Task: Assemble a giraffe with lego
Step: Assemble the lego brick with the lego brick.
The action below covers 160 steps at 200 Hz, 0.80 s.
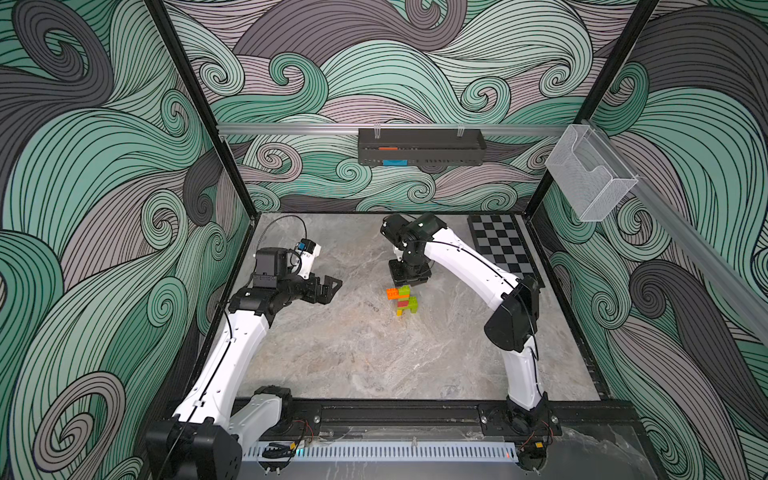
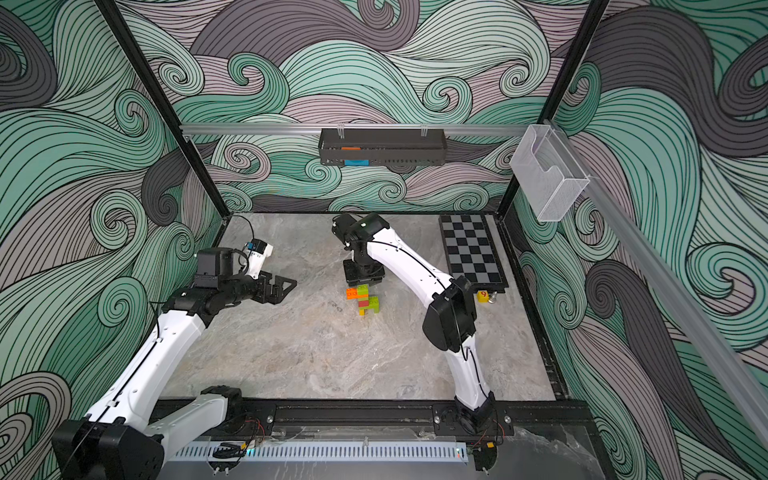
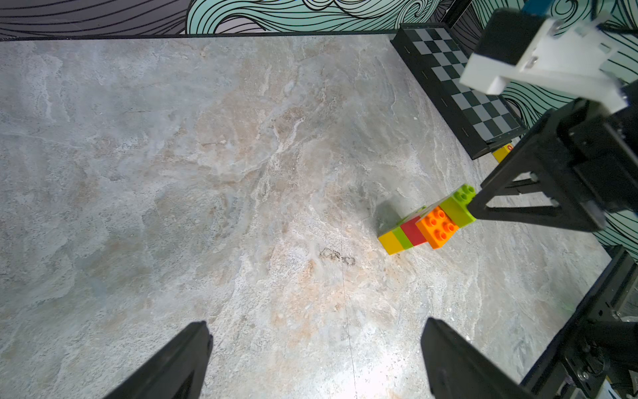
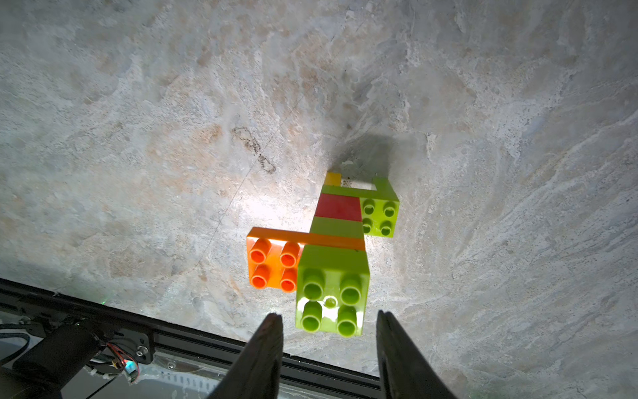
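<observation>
Marble tabletop [image 1: 332,365] in a top view: the giraffe [image 1: 402,300] stands upright mid-table, right gripper [image 1: 409,279] directly above its head, left gripper [image 1: 328,291] well aside, wide open, empty. Right wrist view: jaws partly open astride the top green brick [image 4: 331,297], gripping nothing.

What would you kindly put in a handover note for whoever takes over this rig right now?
Left tool: open, empty, hovering off to one side of the giraffe.
Right tool: open, directly above the giraffe, jaws either side of the top green brick, with gaps showing in the right wrist view.
Giraffe: upright on the table, orange head brick sticking out sideways under the top green brick.
Done: the figure looks assembled.
Left: probably closing the right tool on the top green brick, opening it again and lifting the tool straight up, clear of the figure, without toppling it.
</observation>
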Tool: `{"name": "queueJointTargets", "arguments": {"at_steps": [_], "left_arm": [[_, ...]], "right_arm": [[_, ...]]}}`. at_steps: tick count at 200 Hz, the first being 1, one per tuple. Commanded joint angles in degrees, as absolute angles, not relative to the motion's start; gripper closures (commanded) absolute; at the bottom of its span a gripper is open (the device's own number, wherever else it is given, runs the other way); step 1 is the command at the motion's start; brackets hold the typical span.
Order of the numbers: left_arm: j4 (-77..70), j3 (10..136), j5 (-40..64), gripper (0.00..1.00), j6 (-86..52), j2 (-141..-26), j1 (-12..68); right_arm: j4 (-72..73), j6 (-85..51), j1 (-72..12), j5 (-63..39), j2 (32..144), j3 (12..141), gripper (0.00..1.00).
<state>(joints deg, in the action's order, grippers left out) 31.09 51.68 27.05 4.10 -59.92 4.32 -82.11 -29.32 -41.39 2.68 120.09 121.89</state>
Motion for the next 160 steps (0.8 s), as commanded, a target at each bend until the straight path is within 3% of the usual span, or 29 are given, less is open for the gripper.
{"name": "queueJointTargets", "arguments": {"at_steps": [1, 70, 160], "left_arm": [[31.6, 52.3, 27.2, 0.01, 4.9, -60.4, 4.8], [31.6, 52.2, 27.2, 0.01, 4.9, -60.3, 4.7], [31.7, 52.3, 27.0, 0.01, 4.8, -60.1, 4.7]], "right_arm": [[-83.1, -28.8, -41.1, 3.5, 121.2, 122.4, 0.58], [-82.5, -28.7, -41.1, 3.3, 121.0, 118.7, 0.71], [-78.7, -27.6, -40.9, 2.4, 122.2, 111.8, 0.74]]}}
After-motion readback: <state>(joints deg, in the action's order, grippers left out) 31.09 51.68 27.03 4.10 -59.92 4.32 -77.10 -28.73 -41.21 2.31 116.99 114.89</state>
